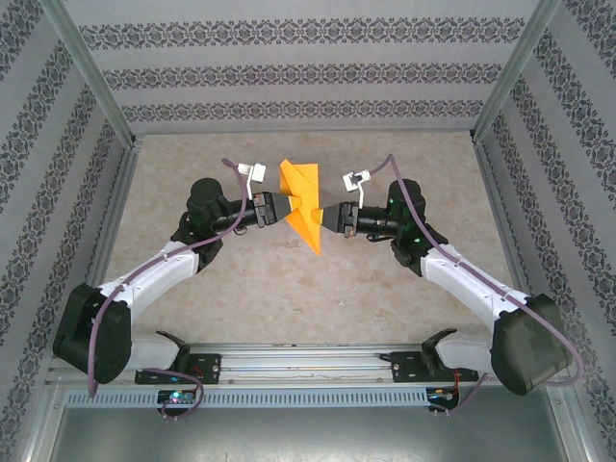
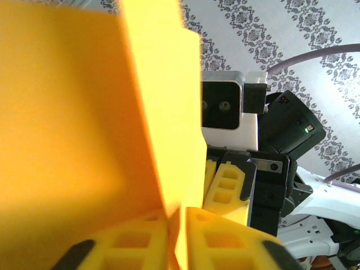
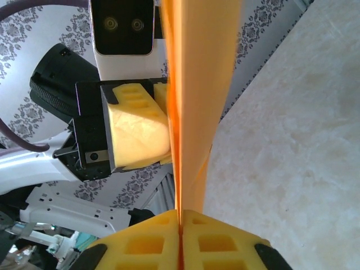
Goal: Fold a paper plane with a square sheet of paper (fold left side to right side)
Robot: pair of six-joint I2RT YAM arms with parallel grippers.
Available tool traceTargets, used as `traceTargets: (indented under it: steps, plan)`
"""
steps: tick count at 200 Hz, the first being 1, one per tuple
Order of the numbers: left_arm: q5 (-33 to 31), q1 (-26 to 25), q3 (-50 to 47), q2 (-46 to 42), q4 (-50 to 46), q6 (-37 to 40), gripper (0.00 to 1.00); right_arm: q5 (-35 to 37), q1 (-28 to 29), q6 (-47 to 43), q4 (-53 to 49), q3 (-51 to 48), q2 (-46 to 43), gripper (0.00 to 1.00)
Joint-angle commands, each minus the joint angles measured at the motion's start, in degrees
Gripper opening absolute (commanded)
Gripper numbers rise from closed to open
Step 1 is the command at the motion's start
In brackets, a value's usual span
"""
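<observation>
The folded orange sheet of paper (image 1: 300,200) sits over the middle of the table (image 1: 385,289), caught between the two claws, which face each other across it. The left claw (image 1: 280,210) meets it from the left and the right claw (image 1: 321,217) from the right, both at about the middle of the sheet's length.

From the left wrist, the left claw (image 2: 177,239) has its yellow fingers (image 2: 121,244) close together with the paper (image 2: 84,112) running up between them, so it is pinching the sheet. From the right wrist, the right claw (image 3: 180,239) is clamped tight on the sheet (image 3: 197,84), which is seen edge-on.

From above, the long axis of the sheet runs from the far side to the near side. A broad flap spreads at the far end and a narrow tip points toward the near side, leaning slightly right.
</observation>
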Motion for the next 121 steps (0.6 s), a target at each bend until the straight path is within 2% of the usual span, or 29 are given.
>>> traceTargets:
  steps: [1,48,67,85,121]
  plan:
    - [-0.74,-0.57,-0.79,-1.12,1.3,0.84,0.23,0.27,0.24,-0.23,2.02,1.41,-0.4,0.06]
    - [-6.76,-0.44,-0.56,-7.13,-11.33,9.72,0.41,1.79,-0.17,-2.6,-1.88,0.85,-2.24,0.0]
    - [-12.19,-0.35,-1.08,-11.52,-18.46,14.47,0.52,3.36,-0.51,-3.53,-3.43,0.19,-3.55,0.0]
    - [-17.67,-0.31,-2.3,-16.49,-23.52,18.18,0.57,5.07,-0.73,-4.44,-5.24,-0.08,-4.61,0.0]
    - [-28.98,-0.18,-5.4,-25.97,-30.66,23.54,0.77,10.94,0.07,-9.99,-14.44,1.28,-6.79,0.0]
